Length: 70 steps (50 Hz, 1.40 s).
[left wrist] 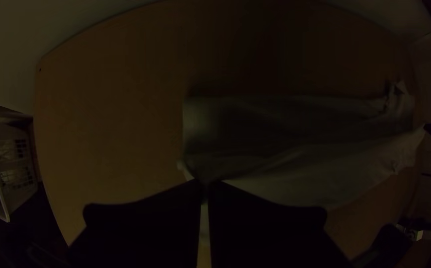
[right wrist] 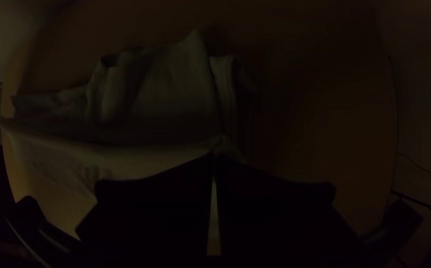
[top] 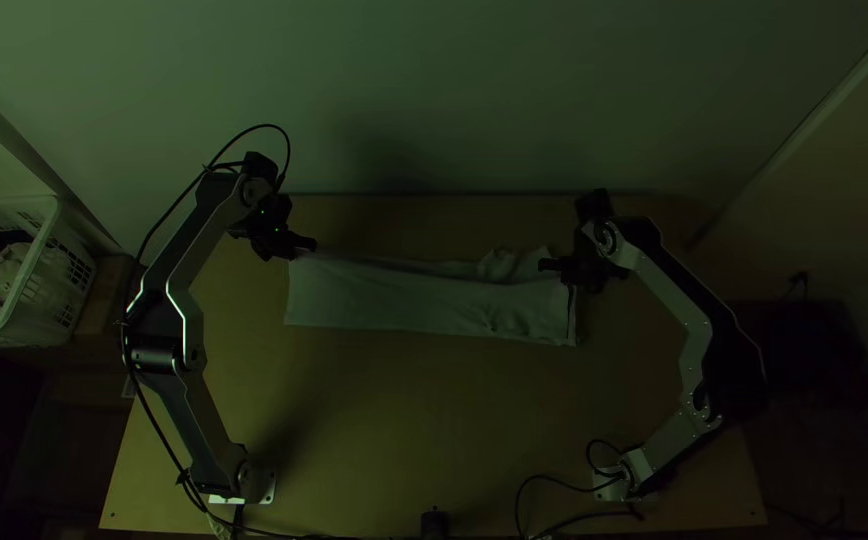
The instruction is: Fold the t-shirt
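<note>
Looking up the worktop [top: 404, 430] from its near edge, I have the T-shirt [top: 384, 295] at twelve o'clock, a long strip running from eleven round to one. Its near long edge lies fairly straight, but if I carry cloth this way without enough lift, I'd expect the fold to drag that edge and ruck it up. Beyond it, at half past ten, the left gripper [top: 311, 244] has its fingers pressed together on the strip's far corner; around half past one, the right gripper [top: 544, 266] pinches the other end the same way. Both bites look small to me, so pulling the arms apart too hard could slip a corner free, and moving one ahead of the other would skew the strip. The cloth looks drawn up between them in the wrist views, so letting go at different heights could twist it. Farthest off, at one o'clock, crumpled cloth [top: 501, 264] pokes out past the strip; my worry is that it gets trapped as a lump inside the next fold unless it's smoothed.
</note>
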Available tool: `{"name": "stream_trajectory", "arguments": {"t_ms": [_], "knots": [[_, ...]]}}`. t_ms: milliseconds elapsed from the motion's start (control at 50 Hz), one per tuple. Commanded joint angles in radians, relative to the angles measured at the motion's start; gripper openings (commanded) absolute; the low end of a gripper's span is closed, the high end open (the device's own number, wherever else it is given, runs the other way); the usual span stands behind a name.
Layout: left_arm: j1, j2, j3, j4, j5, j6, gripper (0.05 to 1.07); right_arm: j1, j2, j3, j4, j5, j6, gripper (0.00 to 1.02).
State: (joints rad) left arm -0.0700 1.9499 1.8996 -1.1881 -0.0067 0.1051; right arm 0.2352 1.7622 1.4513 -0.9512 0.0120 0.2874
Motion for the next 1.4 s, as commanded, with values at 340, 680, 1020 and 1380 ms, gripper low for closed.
{"name": "stream_trajectory", "arguments": {"t_ms": [340,680,1020,1380], "knots": [[0.016,0.106,0.108,-0.018,0.011,-0.047,0.23,-0.045,0.177,0.152,0.065,0.016,-0.013,0.25],[0.073,0.122,0.158,0.021,0.225,-0.094,1.02,-0.073,0.158,0.238,0.085,0.014,-0.045,0.98],[0.226,0.084,0.122,0.022,0.519,-0.162,1.02,-0.116,0.02,0.307,0.091,0.059,-0.03,0.98],[0.368,0.072,-0.042,0.027,0.786,0.054,1.02,-0.146,-0.087,0.46,0.074,-0.07,-0.004,0.98]]}}
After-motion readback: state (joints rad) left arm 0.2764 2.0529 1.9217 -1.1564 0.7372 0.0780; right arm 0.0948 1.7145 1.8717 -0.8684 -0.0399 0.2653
